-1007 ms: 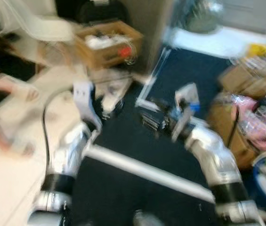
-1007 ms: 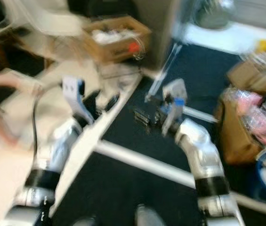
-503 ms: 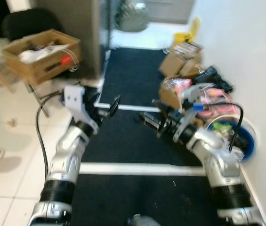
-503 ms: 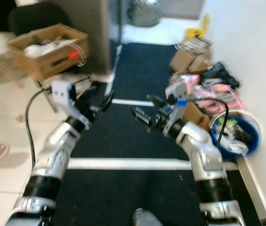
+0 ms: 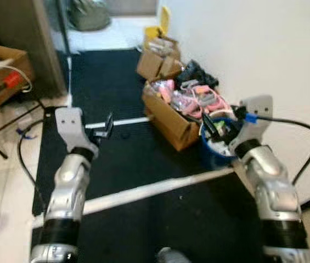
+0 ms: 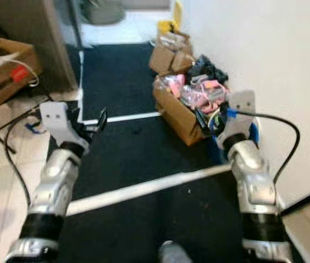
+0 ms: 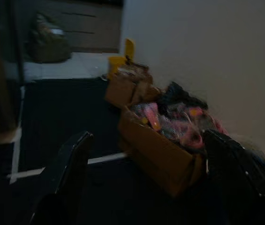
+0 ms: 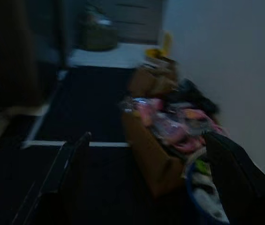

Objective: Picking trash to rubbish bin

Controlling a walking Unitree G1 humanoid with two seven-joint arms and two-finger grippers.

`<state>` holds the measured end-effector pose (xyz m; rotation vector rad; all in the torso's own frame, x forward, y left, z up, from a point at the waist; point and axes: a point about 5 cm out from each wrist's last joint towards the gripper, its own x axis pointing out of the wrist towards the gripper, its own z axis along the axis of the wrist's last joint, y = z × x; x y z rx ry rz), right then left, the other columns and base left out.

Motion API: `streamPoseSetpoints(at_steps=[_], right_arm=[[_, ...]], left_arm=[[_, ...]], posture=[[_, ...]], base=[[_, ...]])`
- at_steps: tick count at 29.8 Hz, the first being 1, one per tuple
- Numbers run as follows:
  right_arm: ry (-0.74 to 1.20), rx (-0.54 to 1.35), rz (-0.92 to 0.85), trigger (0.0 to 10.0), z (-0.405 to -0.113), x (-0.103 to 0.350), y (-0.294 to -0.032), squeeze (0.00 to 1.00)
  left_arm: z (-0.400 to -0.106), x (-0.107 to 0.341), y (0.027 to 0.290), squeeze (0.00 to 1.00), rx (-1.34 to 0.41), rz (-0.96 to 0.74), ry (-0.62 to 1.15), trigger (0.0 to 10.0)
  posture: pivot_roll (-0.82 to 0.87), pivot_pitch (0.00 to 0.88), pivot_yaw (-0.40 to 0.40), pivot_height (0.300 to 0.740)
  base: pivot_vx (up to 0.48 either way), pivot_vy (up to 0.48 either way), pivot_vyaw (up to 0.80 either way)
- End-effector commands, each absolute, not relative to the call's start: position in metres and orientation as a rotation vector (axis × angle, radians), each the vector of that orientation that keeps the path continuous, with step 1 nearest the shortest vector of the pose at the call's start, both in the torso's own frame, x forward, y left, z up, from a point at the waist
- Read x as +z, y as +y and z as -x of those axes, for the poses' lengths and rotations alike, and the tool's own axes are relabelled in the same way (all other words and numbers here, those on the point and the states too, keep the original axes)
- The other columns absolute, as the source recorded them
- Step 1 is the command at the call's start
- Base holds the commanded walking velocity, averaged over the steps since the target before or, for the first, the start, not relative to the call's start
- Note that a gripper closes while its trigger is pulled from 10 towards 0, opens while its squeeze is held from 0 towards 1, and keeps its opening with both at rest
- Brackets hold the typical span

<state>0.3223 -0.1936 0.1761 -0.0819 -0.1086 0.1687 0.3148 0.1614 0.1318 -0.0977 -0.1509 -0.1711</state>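
We note a round blue rubbish bin (image 5: 216, 147) by the wall, upright, mouth up, holding trash. Left gripper (image 5: 106, 127) and right gripper (image 5: 212, 127) both hang with fingers spread, empty.

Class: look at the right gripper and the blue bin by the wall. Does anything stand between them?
Nothing visible does. The right gripper, fingers spread and holding nothing, is raised in the air, short of the blue bin. The brown cardboard box stands beside the bin, not in the path.

You've got both silver arms raised fwd, elbows bent; left black two-finger gripper (image 5: 108, 125) & right black two-finger gripper (image 5: 214, 127) w/ fingers spread, nothing held.
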Motion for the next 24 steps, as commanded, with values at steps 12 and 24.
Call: streamPoseSetpoints(at_steps=[12, 24], right_arm=[[-0.123, 0.347, 0.020, 10.0, -0.319, 0.163, -0.161, 0.00], [-0.117, 0.370, -0.002, 10.0, -0.321, 0.158, -0.161, 0.00]], left_arm=[[-0.308, 0.138, 0.131, 0.00, -0.415, 0.128, -0.164, 10.0], [-0.308, 0.137, 0.130, 0.00, -0.450, 0.126, -0.153, 10.0]], posture=[[-0.09, 0.000, -0.004, 0.740], [-0.08, 0.000, -0.004, 0.740]], base=[[0.000, 0.000, -0.76], [0.000, 0.000, -0.77]])
